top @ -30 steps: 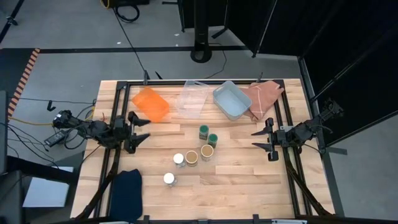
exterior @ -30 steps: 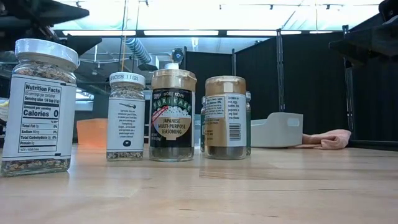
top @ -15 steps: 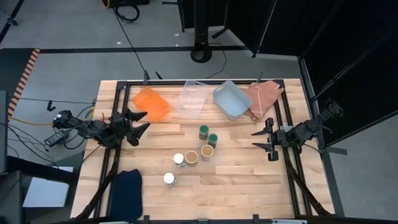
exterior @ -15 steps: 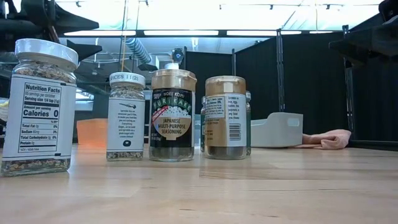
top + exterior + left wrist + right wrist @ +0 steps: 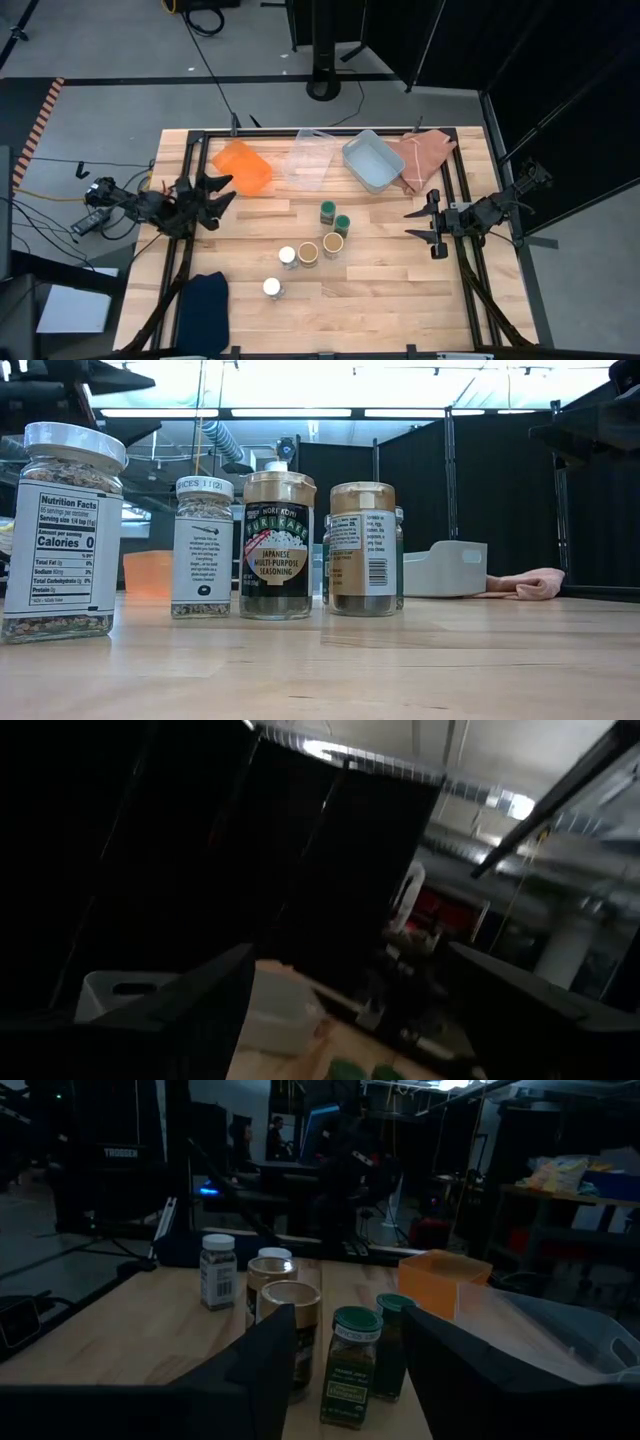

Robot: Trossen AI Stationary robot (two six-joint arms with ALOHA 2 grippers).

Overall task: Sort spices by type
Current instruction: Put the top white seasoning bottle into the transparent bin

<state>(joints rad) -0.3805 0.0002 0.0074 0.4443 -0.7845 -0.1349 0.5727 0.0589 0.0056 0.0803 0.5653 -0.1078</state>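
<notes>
The left claw [image 5: 218, 190] hung over the desk's [image 5: 390, 290] left edge, just beside the orange tray [image 5: 243, 166], its 2 fingers spread wide and holding nothing. The right claw [image 5: 422, 224] hung at the right side of the desk, well apart from the jars, its fingers also spread and empty.

At the back of the desk the orange tray, the clear tray [image 5: 311, 158] and the grey-blue tray [image 5: 373, 161] lay in a row, and nothing could be seen inside any of them. A pink cloth [image 5: 420, 157] lay beside the grey-blue tray, and a dark blue cloth [image 5: 203, 308] lay at the front left.

All 6 spice jars stood upright on the bare wood near the desk's middle: the 2 green-lidded jars [image 5: 334, 217] side by side farthest back, the 2 tan-topped jars [image 5: 320, 247] just in front of them, 1 white-lidded jar [image 5: 288, 256] beside those, and the other white-lidded jar [image 5: 271, 288] alone nearer the front.
</notes>
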